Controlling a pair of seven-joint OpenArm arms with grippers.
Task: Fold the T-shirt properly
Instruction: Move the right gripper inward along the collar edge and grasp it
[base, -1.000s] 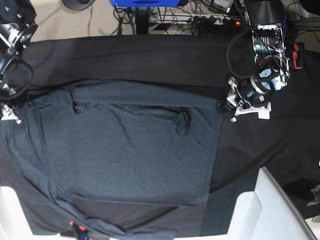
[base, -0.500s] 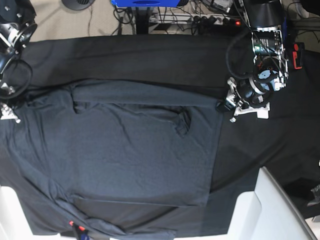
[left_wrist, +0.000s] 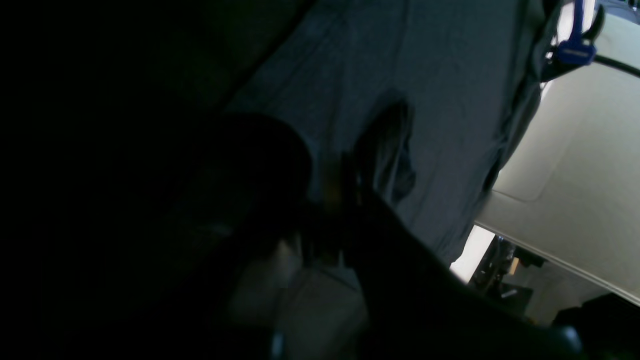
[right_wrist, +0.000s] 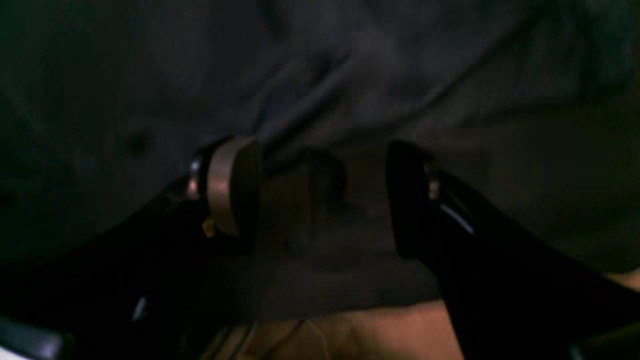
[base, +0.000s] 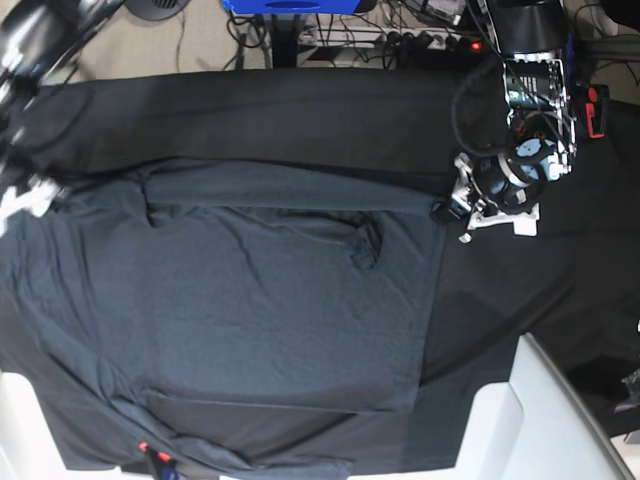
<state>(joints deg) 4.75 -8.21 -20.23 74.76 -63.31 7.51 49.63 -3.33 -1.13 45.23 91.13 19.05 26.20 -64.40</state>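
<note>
The dark grey T-shirt (base: 250, 300) lies spread flat and wrinkled on the black cloth, with its upper edge folded over into a band and a small crease near its right side. My left gripper (base: 445, 213) rests at the shirt's upper right corner with its dark fingers (left_wrist: 350, 185) pressed together, shut. Whether cloth is pinched between them I cannot tell. In the left wrist view the T-shirt (left_wrist: 440, 100) stretches away beyond the fingers. My right gripper (right_wrist: 320, 195) stands open just above dark cloth, and in the base view my right gripper (base: 25, 195) is a blur at the shirt's left edge.
The black table cloth (base: 300, 110) covers the table around the shirt. White table corners show at the bottom right (base: 560, 420) and bottom left (base: 20, 430). Cables and a power strip (base: 430, 40) lie behind the table. A small red and blue object (base: 150, 455) sits at the front edge.
The right gripper has opened wide, and its arm has swung up and away from the shirt's left edge, blurred. The left arm has barely shifted.
</note>
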